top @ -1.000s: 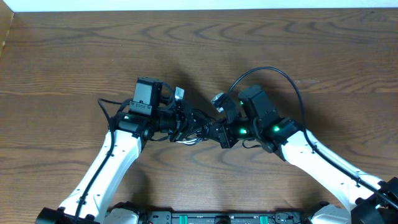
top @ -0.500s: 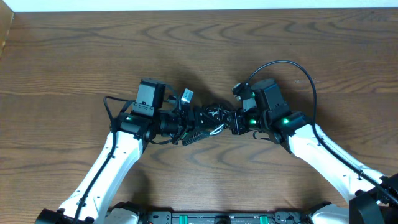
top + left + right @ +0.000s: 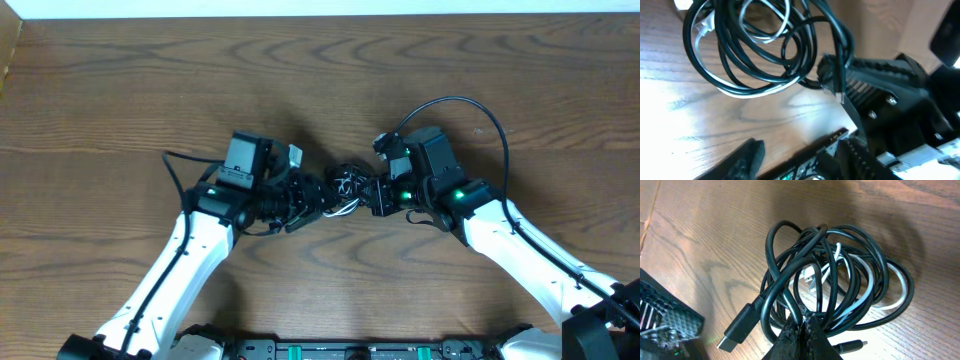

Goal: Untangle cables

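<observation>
1. The black cord (image 3: pixel 840 42) and the white cord (image 3: pixel 747 93) are wound together in one small coil (image 3: pixel 347 185) held up above the desk (image 3: pixel 320 70), right between the two arms.
2. The right end effector (image 3: pixel 802 330) is pinching the coil at its near edge. Its fingers are pressing together on a few black loops (white strands are running just beside them, and it is not clear whether any is caught too).
3. The left end effector (image 3: pixel 799 155) is sitting low over the wood on the opposite side of the coil. Its fingers are standing apart and gripping nothing, and the loops are lying just beyond them.
4. In the overhead view the two end effectors are facing each other across the coil, both close to it.
5. The white cord is threading in and out of the black loops, showing mostly along the outer curve and again near the middle of the coil.
6. A black plug (image 3: pixel 737 330) is sticking out in the air just outside the loops, on the side towards the left arm.
7. A much thinner plug tip (image 3: pixel 852 345) is poking out from under the coil close to the right fingers.
</observation>
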Robot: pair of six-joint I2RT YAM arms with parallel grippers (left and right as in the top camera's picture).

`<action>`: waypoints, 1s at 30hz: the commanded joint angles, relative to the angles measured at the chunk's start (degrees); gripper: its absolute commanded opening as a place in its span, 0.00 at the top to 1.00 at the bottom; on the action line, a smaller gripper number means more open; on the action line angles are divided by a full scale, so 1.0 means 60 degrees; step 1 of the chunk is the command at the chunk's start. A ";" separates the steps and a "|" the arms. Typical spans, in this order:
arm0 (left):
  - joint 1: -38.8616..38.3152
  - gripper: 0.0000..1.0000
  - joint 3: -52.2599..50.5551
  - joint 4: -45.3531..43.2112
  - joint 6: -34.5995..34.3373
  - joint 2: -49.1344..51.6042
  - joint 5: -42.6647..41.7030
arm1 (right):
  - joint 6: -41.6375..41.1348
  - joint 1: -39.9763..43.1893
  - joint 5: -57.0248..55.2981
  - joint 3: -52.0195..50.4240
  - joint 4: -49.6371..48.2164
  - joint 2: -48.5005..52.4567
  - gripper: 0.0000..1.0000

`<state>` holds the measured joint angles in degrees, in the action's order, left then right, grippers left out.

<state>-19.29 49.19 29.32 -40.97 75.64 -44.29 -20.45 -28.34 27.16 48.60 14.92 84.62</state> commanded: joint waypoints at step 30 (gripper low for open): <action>-0.2014 0.60 0.0025 -0.2503 -0.2229 0.0787 0.3901 | -0.0120 -0.0018 0.0900 0.0058 -0.0168 0.0025 0.99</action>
<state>-31.42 49.19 15.92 -53.69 79.55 -22.76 -20.86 -27.92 28.80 48.60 13.85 84.68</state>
